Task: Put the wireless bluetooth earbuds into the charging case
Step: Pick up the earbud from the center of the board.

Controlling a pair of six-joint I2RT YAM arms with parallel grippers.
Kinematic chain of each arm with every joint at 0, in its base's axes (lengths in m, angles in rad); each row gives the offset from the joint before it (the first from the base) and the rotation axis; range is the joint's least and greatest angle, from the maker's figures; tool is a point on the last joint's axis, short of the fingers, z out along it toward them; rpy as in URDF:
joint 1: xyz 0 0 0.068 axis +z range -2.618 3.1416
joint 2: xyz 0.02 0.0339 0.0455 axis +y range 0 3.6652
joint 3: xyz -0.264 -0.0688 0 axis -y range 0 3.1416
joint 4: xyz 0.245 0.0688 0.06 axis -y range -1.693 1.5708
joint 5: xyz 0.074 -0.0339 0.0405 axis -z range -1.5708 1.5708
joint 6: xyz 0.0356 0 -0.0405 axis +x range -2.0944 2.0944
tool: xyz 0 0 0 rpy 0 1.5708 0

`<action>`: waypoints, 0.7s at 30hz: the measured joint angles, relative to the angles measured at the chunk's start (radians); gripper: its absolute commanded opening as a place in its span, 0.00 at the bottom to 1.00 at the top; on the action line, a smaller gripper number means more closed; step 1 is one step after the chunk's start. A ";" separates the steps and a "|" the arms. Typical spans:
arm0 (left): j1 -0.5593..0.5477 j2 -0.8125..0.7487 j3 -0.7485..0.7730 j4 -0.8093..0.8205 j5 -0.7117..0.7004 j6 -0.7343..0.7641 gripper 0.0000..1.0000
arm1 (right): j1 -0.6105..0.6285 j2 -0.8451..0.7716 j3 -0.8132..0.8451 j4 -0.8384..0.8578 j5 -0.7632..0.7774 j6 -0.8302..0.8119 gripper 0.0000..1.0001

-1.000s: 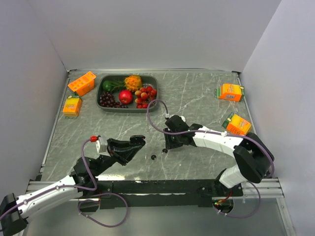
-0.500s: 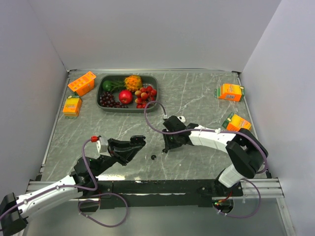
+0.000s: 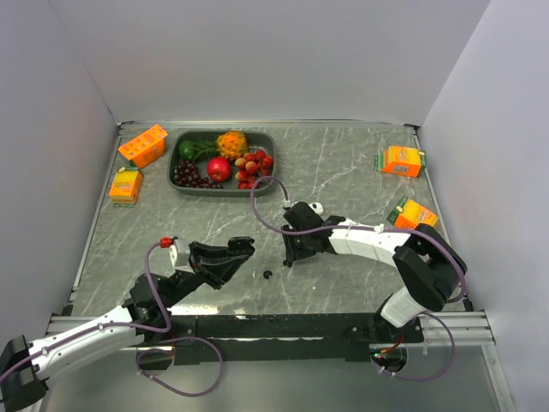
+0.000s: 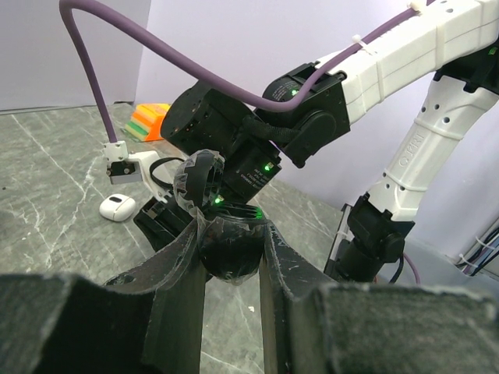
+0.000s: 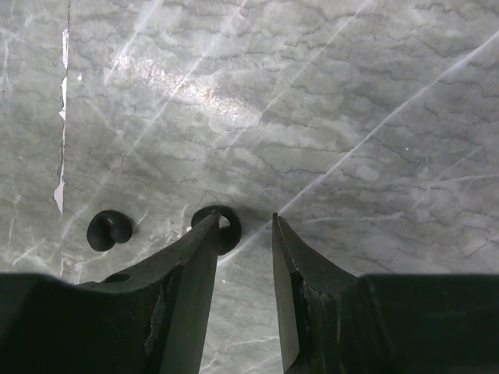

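**Hovering over a black earbud, with the case gripped alongside**

The right gripper (image 5: 243, 222) points straight down at the table (image 3: 343, 163), its two fingers apart with a clear gap between them. One black earbud (image 5: 228, 232) lies on the stone right at the tip of one finger, half tucked behind it and not pinched. A second black earbud (image 5: 107, 231) sits loose on the table just beside the first, outside the fingers.

To the left, the left gripper (image 4: 231, 234) has its fingers clamped together on a rounded black case (image 4: 230, 259), held up off the table and aimed at the right gripper. I cannot tell whether its lid is open.

A small white case (image 4: 117, 207) rests on the table just behind the right gripper.

Farther out, a dark tray (image 3: 182, 142) of fruit stands at the back, a little left of centre. Two orange cartons (image 3: 142, 144) (image 3: 126, 184) lie just left of it. Two more (image 3: 401, 160) (image 3: 413, 216) lie along the right side, well apart from the arms.
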 measured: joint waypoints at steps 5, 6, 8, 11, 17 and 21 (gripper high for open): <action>0.000 0.003 0.000 0.000 0.000 0.000 0.01 | 0.015 0.010 0.000 0.005 -0.004 0.000 0.42; 0.000 0.003 0.000 0.000 0.000 0.000 0.01 | 0.018 0.013 0.000 0.007 -0.008 0.001 0.41; 0.000 0.003 0.000 0.000 0.000 0.000 0.01 | 0.020 0.013 0.000 0.011 -0.008 0.000 0.41; 0.000 0.003 0.000 0.000 0.000 0.000 0.01 | 0.023 0.016 0.000 0.016 -0.011 0.001 0.39; -0.003 0.003 0.000 0.000 0.000 0.000 0.01 | 0.025 0.017 -0.009 0.040 -0.024 0.009 0.31; -0.004 0.003 0.000 0.000 0.000 0.000 0.01 | 0.027 0.017 -0.019 0.074 -0.034 0.016 0.27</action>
